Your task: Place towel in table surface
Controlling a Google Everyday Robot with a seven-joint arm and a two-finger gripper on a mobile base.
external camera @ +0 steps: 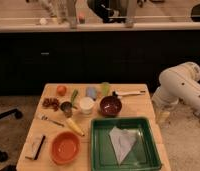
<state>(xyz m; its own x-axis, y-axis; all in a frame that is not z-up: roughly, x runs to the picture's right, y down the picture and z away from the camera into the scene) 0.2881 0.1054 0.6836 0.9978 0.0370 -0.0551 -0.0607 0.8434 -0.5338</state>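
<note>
A pale grey folded towel [121,143] lies inside the green tray [99,150] at the front right of the wooden table [138,106]. My white arm [180,87] hangs to the right of the table. My gripper [163,116] points down beside the table's right edge, level with the tray's far corner and apart from the towel. Nothing shows in it.
On the table stand a dark red bowl [110,105], a white cup [86,105], an orange bowl [66,147], a banana [74,126], a green cup [105,88], an orange fruit [61,90], grapes [50,103] and a brush [37,147]. A dark counter runs behind.
</note>
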